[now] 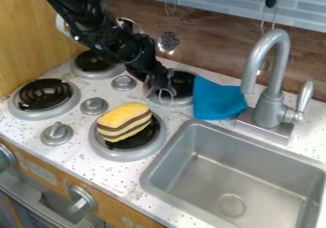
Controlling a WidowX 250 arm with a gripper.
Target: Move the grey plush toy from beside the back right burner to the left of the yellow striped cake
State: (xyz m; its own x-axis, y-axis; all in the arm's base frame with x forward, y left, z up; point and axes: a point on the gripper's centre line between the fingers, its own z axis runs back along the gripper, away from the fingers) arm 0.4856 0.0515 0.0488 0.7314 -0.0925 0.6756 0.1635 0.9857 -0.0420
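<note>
The black gripper (160, 85) hangs over the back right burner (183, 99), just left of a blue cloth (216, 99). Directly under it is a thin pale wire-like loop (167, 98); whether the gripper holds it I cannot tell. A yellow block of cake (125, 119) with brown and cream striped sides rests on the front right burner (103, 150), in front of the gripper and apart from it. The blue cloth lies crumpled on the counter between that back burner and the faucet base.
At the right is a metal sink (172, 161) with a tall grey faucet (272, 86) behind it. Two more burners (45, 94) (96, 63) lie at the left, with grey knobs (94, 106) between the burners. Utensils, including a slotted spoon (168, 41), hang along the back wall.
</note>
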